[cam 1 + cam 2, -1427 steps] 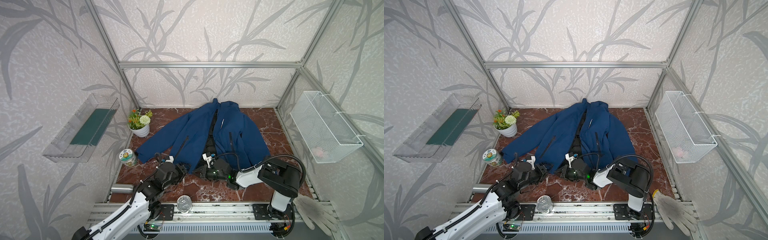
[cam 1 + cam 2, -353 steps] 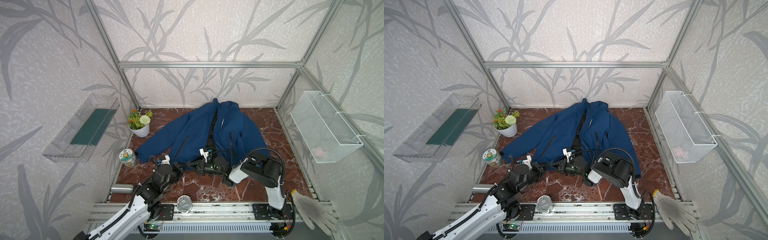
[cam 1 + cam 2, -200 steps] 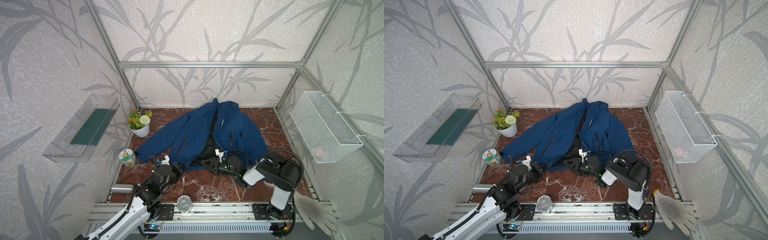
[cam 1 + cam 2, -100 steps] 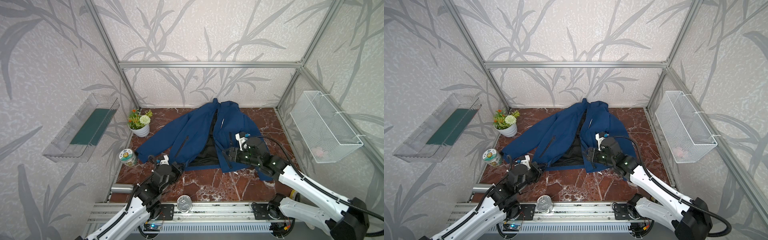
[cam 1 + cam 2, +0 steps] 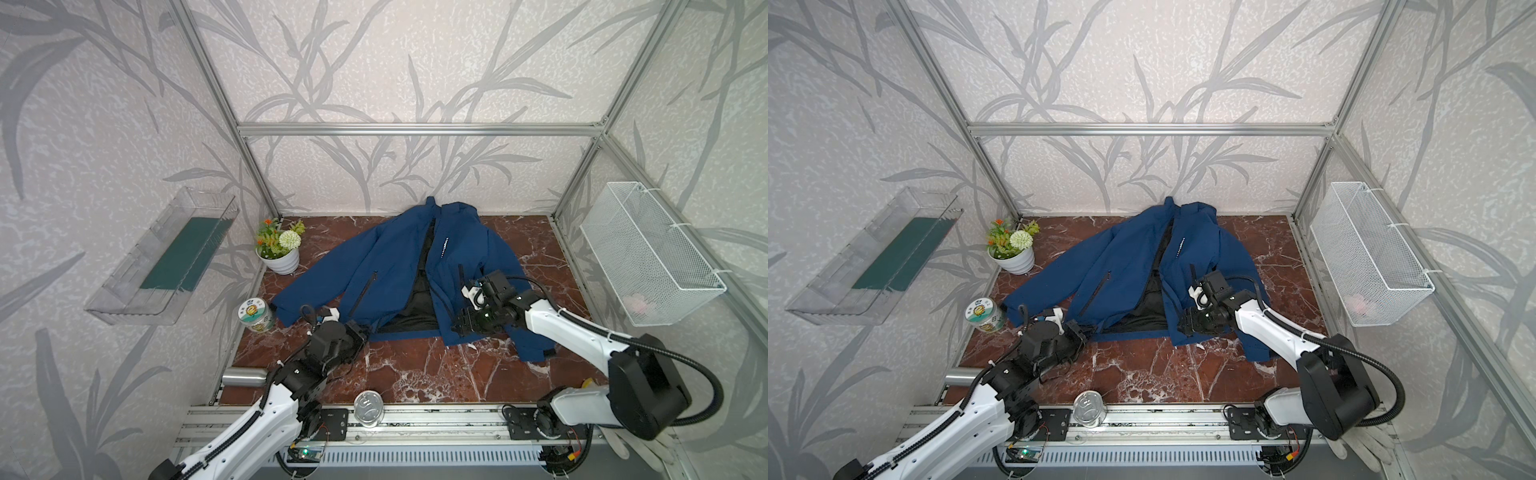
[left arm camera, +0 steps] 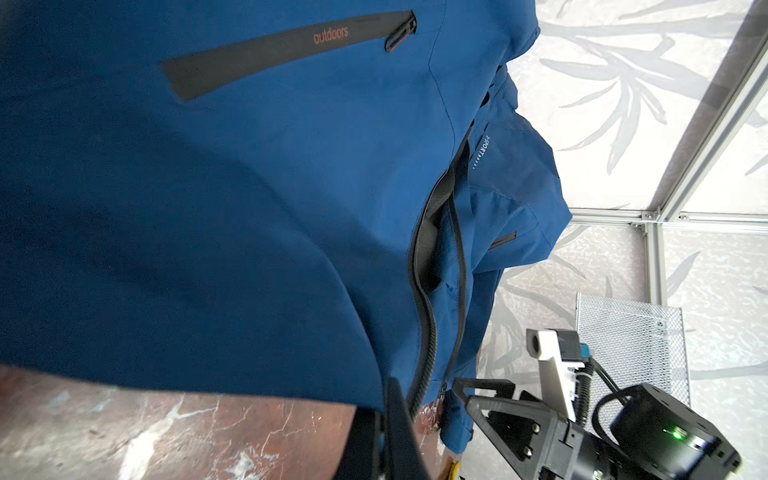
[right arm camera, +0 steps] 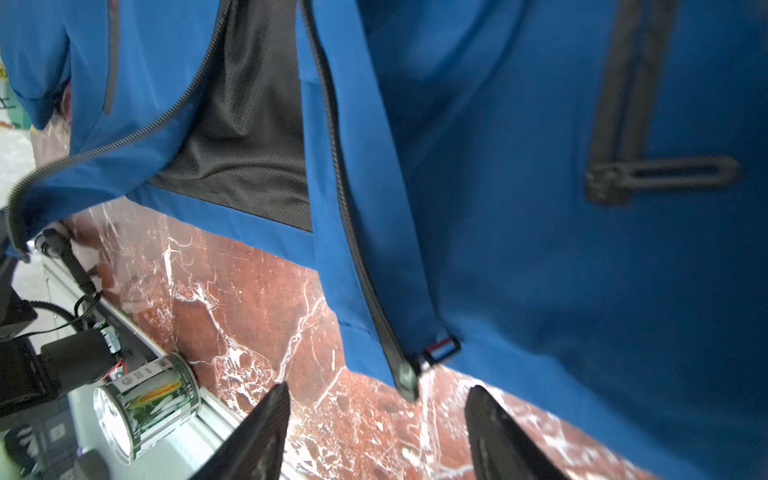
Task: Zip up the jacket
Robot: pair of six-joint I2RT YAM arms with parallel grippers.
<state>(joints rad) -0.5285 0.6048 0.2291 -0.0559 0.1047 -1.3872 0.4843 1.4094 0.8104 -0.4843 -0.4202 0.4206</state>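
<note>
Blue jacket (image 5: 395,266) is lying unzipped: left pincer (image 5: 361,332) is clamping its hem (image 6: 249,386), right pincer (image 7: 378,415) is hovering, jaws apart, by its zip end (image 7: 405,374), next needing to grip it.

unzipped jacket (image 7: 519,249), right gripper (image 7: 378,399) spread, can (image 7: 145,399)

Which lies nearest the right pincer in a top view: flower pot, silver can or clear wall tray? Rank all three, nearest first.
1. silver can, front middle, nearest the right pincer.
2. flower pot, back left corner.
3. clear wall tray, far left, raised.
</note>
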